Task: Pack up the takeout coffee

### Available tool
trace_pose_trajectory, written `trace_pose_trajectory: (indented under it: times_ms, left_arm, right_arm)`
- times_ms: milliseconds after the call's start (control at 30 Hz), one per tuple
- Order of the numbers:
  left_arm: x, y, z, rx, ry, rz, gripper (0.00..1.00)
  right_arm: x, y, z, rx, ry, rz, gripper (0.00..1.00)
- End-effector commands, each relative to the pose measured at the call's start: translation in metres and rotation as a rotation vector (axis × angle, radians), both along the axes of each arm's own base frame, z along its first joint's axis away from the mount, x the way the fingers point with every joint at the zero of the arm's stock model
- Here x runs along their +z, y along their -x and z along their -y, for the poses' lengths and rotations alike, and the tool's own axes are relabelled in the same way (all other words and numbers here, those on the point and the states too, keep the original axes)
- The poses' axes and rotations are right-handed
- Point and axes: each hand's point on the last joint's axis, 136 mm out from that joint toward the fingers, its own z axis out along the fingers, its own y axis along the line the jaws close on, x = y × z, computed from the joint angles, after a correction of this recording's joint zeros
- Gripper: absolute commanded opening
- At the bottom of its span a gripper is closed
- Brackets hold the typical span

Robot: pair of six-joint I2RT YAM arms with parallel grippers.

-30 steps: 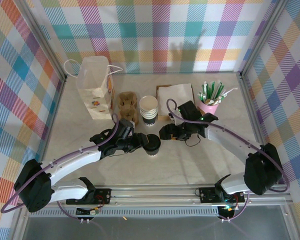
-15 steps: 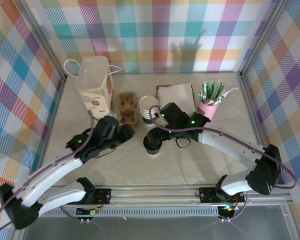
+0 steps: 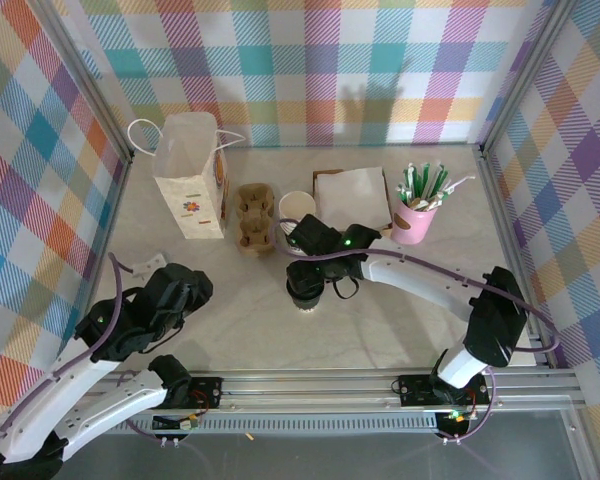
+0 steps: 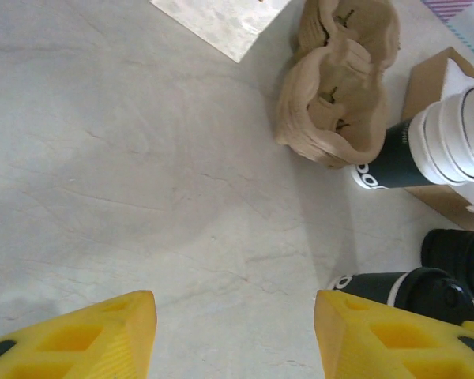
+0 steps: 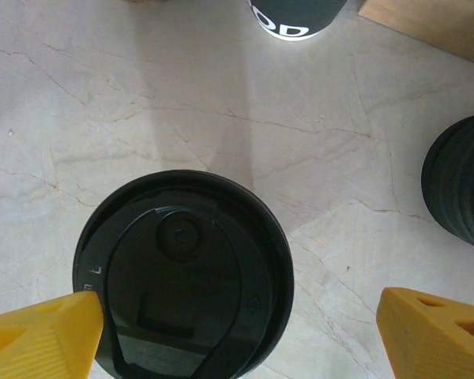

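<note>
two arms have traded places over the table (image 3: 400,330) in the last second; your left arm (image 3: 80,350) was up against the cup, now it's pulled back to the near-left corner, well apart from everything; your right arm (image 3: 420,272) came in from the cup's right and now sits over it; paper bag (image 3: 190,178) back left, upright, same place; brown cup carrier (image 3: 255,215) just right of the bag, nothing in it; takeout coffee (image 3: 305,290) stands upright mid-table, on the near side of the carrier and the stack of lidless cups (image 3: 297,208), same spot as before, black lid (image 5: 186,284) on; spare lid stack (image 5: 462,185) near its right, apart from it; left gripper (image 4: 237,335): jaws apart, only bare tabletop between them; right gripper (image 5: 237,332): jaws spread wide, looking straight down on the lid, one finger either side, gap wider than the lid, no contact i can make out; my read: lidding is done, the left let go clean, and this is the set-up for the pick; you'd want the right jaws lowered around the cup wall under the lid rim before closing; go easy on the squeeze, paper wall will dent and the lid could pop; cup is in neither carrier nor bag yet, so the packing itself is all still ahead
</note>
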Motion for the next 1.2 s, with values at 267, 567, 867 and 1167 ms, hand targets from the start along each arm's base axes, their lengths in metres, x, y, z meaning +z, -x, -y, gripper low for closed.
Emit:
trace_pose_trajectory:
  times_ms: [267, 567, 867, 1167]
  left_arm:
    - [0.007, 0.008, -0.018, 0.021, -0.055, 0.004, 0.55]
    - [0.000, 0.011, -0.018, 0.019, -0.048, -0.002, 0.55]
    - [-0.001, 0.011, -0.018, 0.019, -0.044, -0.002, 0.55]
    - [-0.001, 0.010, -0.017, 0.020, -0.042, 0.000, 0.55]
  right_arm:
    - [-0.011, 0.008, -0.008, -0.025, 0.072, -0.032, 0.88]
    - [-0.021, 0.013, -0.012, -0.004, 0.099, -0.063, 0.78]
    - [-0.022, 0.020, -0.017, 0.020, 0.094, -0.098, 0.69]
    - [-0.017, 0.025, -0.021, 0.024, 0.060, -0.124, 0.78]
